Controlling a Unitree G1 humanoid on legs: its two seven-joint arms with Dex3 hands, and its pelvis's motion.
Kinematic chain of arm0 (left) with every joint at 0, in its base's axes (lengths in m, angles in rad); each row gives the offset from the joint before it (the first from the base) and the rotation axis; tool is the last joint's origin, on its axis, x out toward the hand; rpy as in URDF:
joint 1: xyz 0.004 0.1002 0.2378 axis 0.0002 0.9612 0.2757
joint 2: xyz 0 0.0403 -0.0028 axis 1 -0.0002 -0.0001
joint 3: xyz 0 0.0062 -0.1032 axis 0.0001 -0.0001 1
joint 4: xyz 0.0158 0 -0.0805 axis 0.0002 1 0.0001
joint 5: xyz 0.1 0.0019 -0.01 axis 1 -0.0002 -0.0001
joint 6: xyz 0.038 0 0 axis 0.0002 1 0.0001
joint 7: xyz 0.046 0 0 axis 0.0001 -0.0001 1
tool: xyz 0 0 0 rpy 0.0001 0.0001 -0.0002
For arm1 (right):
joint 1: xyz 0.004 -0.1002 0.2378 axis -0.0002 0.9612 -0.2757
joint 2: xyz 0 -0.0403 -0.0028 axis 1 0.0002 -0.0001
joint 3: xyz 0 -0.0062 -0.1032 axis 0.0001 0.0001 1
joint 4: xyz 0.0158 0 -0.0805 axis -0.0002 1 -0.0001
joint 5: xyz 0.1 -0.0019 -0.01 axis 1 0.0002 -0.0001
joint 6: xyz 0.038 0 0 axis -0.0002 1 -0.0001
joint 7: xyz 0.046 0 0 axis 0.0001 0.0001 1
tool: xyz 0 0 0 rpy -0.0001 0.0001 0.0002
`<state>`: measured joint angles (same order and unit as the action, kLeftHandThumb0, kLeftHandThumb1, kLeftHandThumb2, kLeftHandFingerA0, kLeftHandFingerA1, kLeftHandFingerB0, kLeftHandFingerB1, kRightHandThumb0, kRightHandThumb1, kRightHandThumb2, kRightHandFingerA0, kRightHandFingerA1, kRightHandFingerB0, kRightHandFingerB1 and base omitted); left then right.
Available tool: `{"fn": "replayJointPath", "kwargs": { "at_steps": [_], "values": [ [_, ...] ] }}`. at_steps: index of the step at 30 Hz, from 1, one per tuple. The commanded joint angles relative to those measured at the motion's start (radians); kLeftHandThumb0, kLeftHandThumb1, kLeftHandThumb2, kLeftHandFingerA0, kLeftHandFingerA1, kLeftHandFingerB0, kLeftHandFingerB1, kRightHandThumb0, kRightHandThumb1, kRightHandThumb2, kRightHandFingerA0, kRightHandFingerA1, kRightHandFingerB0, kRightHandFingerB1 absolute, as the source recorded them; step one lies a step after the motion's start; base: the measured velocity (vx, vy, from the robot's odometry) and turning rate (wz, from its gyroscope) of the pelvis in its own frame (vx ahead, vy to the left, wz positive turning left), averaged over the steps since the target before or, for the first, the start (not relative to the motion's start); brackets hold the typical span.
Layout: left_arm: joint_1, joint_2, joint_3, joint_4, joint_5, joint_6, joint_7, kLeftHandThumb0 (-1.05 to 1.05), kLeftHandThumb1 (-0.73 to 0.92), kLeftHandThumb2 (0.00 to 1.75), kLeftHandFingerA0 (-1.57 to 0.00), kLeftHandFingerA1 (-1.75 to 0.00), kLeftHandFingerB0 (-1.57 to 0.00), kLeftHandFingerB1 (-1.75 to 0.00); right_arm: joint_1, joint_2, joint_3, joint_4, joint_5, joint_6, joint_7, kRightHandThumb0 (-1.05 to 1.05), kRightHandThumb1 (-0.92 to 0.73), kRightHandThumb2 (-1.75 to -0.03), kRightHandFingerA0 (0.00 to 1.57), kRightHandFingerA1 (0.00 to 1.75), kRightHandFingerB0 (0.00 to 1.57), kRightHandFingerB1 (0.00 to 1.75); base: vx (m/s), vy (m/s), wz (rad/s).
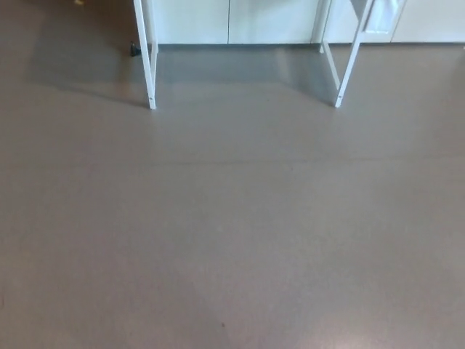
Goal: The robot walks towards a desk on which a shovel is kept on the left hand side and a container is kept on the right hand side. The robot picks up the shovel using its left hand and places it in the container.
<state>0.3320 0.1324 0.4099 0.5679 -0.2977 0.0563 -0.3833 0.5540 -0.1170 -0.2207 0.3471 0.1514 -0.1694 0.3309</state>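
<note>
Neither the shovel nor the container shows in the head view. Only the lower part of the desk is visible: a white left leg [147, 65] and a white right leg [347, 69] at the top of the picture. The desk top is cut off by the upper edge. Neither of my hands is in the picture.
Grey-brown floor [232, 233] fills most of the view between me and the desk. Behind the desk legs runs a pale wall or cabinet front [232, 18]. A small dark object [135, 49] lies by the left leg's base.
</note>
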Motion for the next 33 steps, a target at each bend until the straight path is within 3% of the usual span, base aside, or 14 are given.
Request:
{"fn": "replayJointPath", "kwargs": {
  "at_steps": [1, 18, 24, 31, 33],
  "values": [
    [0.005, 0.007, -0.011, 0.003, 0.003, -0.057, -0.009, -0.10, 0.58, 0.57, -0.49, -0.46, -0.35, -0.35, -0.012, -0.019, -0.003, 0.012, -0.017, -0.057, -0.015, -0.36, -0.47, -0.66, 0.59, 0.51, 0.39, 0.43, 0.13, 0.033, 0.04],
    [0.001, 0.014, -0.035, 0.032, 0.015, -0.102, -0.012, -0.11, 0.60, 0.57, -0.49, -0.46, -0.37, -0.35, -0.017, -0.019, -0.004, 0.020, -0.005, -0.052, -0.011, -0.34, -0.47, -0.65, 0.59, 0.51, 0.39, 0.43, 0.20, -0.154, 0.10],
    [-0.017, 0.012, -0.043, 0.050, 0.022, -0.125, -0.003, -0.17, 0.53, 0.60, -0.48, -0.48, -0.36, -0.38, -0.037, -0.021, -0.002, 0.040, -0.011, -0.066, -0.016, -0.34, -0.46, -0.65, 0.60, 0.52, 0.37, 0.43, 0.22, 0.116, -0.05],
    [-0.015, -0.045, -0.045, -0.019, 0.008, -0.113, 0.047, -0.13, 0.56, 0.59, -0.46, -0.47, -0.37, -0.38, -0.040, -0.019, 0.004, 0.017, -0.017, -0.044, -0.026, -0.33, -0.47, -0.65, 0.60, 0.51, 0.38, 0.43, 0.28, 0.156, -0.05],
    [-0.020, -0.076, -0.034, -0.055, 0.000, -0.106, 0.085, -0.09, 0.57, 0.56, -0.54, -0.47, -0.43, -0.37, -0.044, -0.017, 0.004, 0.026, -0.018, -0.060, -0.027, -0.35, -0.46, -0.66, 0.60, 0.52, 0.37, 0.43, 0.24, -0.004, 0.10]
  ]
}}
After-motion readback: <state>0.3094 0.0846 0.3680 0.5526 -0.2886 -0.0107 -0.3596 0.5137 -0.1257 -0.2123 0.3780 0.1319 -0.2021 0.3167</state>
